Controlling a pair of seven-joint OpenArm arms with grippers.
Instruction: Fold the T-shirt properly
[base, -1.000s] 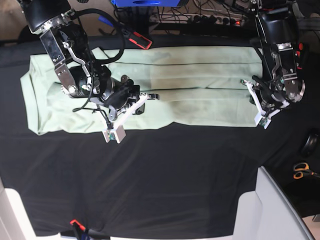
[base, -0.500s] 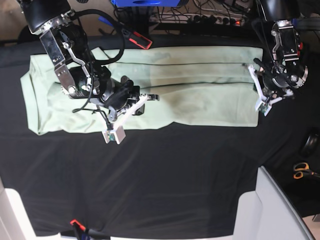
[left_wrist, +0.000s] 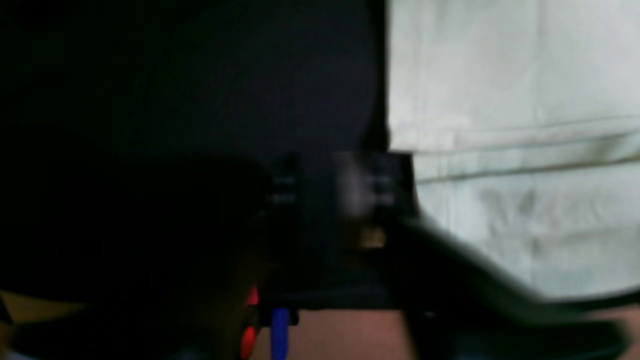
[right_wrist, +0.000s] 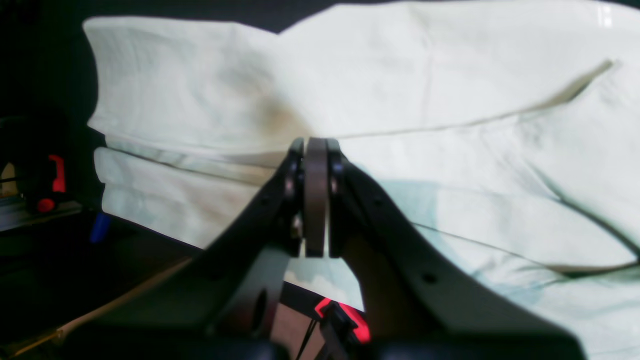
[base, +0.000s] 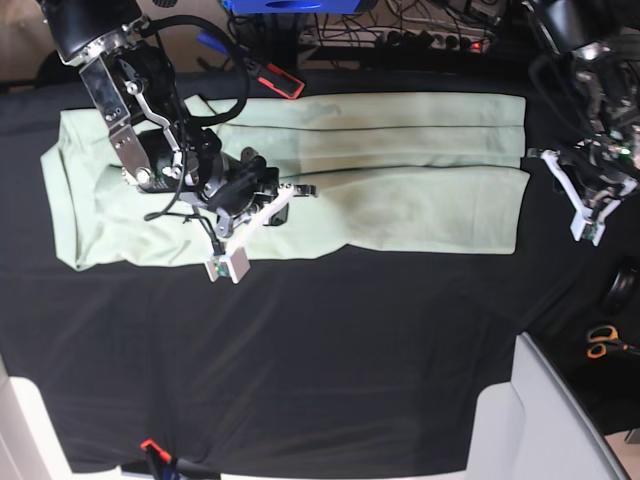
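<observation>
Our right gripper (right_wrist: 316, 200) had its two fingers pressed flat together, with nothing between them. It hung over the T-shirt (base: 380, 180), and its tips sat just above a long fold line in the cloth. All around the tips we saw pale green cloth, with soft folds running out to each side. In the base view this gripper (base: 262, 222) was over the shirt's middle part, closer to the bunched-up end than to the straight end.

Our left gripper (base: 585, 195) was off the shirt. It hung over the black table cover (base: 330, 350), just beside the shirt's straight end and not touching it. Its own camera was very blurry, so we could only make out a dark shape with the shirt's edge (left_wrist: 500, 150) next to it. Its fingers were slightly apart.

The shirt lay flat on the black cover, folded into a long band that reached from one gripper's side to the other's. Past the left gripper, near the edge of the cover, lay a pair of scissors (base: 603, 341) with orange handles.
</observation>
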